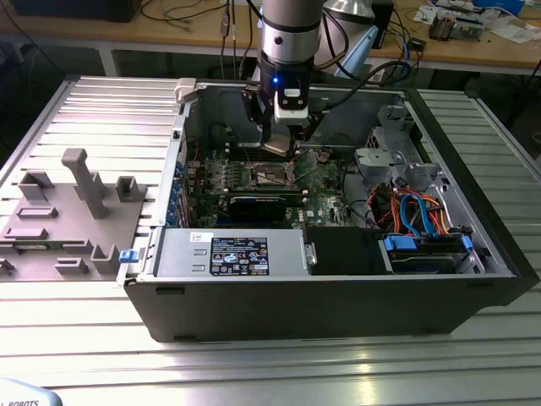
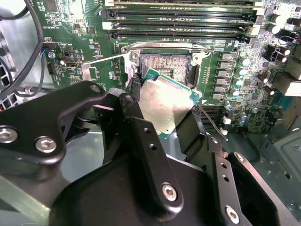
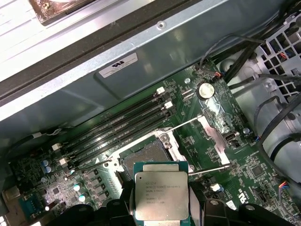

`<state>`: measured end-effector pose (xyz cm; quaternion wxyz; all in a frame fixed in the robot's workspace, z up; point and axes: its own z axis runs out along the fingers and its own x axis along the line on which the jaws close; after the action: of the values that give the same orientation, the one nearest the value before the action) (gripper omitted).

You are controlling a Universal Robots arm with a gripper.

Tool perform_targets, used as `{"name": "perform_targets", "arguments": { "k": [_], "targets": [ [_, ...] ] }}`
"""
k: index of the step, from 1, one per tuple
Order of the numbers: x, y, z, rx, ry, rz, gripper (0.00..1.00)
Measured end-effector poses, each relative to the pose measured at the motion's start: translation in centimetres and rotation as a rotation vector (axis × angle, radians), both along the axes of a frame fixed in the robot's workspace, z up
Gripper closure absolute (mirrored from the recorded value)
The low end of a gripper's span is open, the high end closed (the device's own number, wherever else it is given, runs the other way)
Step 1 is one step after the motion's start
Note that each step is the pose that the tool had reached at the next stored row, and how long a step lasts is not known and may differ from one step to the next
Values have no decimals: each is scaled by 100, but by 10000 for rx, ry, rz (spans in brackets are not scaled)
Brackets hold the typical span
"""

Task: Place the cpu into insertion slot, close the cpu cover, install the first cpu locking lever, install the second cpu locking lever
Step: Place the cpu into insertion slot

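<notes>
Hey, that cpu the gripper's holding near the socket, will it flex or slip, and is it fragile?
Probably stiff: the cpu looks flat and unbent, clamped by its edges in the gripper. Its smooth metal top looks slippery, so the thin-edge hold might let it twist. Likely light, but probably fragile if dropped crooked onto the insertion slot.

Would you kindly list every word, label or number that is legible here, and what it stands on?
The cpu, held by the gripper: lines of print on its top, too small to read.
White label on the case wall: too small to read.
Dark label on the power supply: too small to read.
</notes>
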<state>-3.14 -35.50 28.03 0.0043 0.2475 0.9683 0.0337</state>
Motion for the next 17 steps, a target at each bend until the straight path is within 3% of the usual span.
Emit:
{"name": "perform_targets", "arguments": {
  "k": [17],
  "targets": [
    [0,0,-7,-21,0,-191,45]
  ]
}}
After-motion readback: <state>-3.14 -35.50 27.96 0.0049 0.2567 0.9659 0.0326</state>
